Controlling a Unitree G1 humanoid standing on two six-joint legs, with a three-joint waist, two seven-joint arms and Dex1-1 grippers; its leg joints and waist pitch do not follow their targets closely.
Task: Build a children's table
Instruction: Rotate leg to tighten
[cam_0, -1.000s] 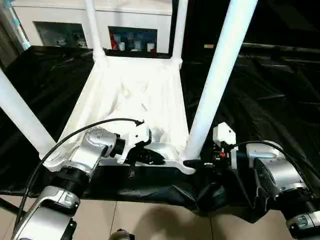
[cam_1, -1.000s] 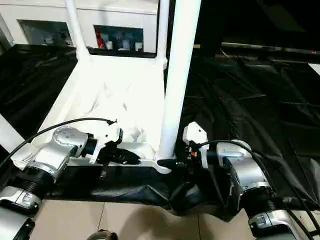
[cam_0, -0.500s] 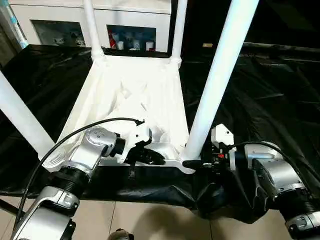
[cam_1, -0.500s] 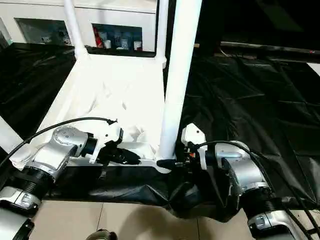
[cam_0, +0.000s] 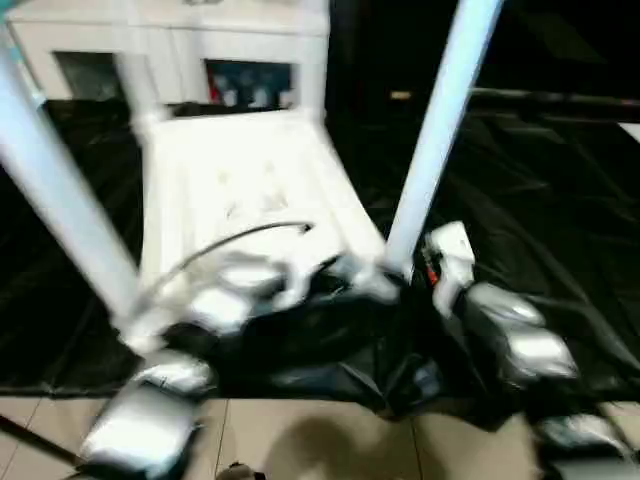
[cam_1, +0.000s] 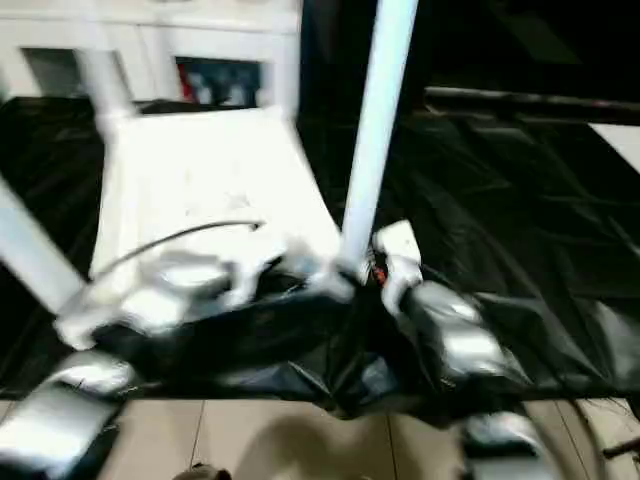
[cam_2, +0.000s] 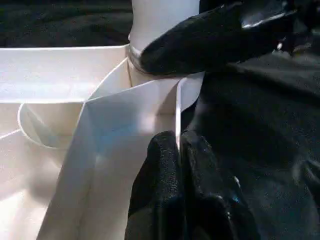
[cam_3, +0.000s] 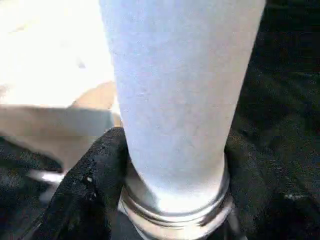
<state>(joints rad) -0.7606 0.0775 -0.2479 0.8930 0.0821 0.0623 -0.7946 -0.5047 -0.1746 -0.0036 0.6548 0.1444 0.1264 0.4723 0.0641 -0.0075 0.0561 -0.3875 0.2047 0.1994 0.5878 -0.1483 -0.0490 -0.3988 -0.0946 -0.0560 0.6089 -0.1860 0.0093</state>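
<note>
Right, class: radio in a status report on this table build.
Left gripper pinching tabletop rim. Right gripper clamped round near leg base. All four legs socketed. Nothing obstructing.

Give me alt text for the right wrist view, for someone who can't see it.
A white table leg stands upright, its base seated in a ringed socket, with the right gripper's black fingers closed around the leg just above that ring. The white tabletop lies behind it, over black sheeting.

Both silver forearms were extended forward at the near edge, angled toward each other. The left gripper (cam_2: 179, 150) was pinched shut on a thin white rim. The right gripper (cam_3: 165, 185) was clamped around a white leg's base.
</note>
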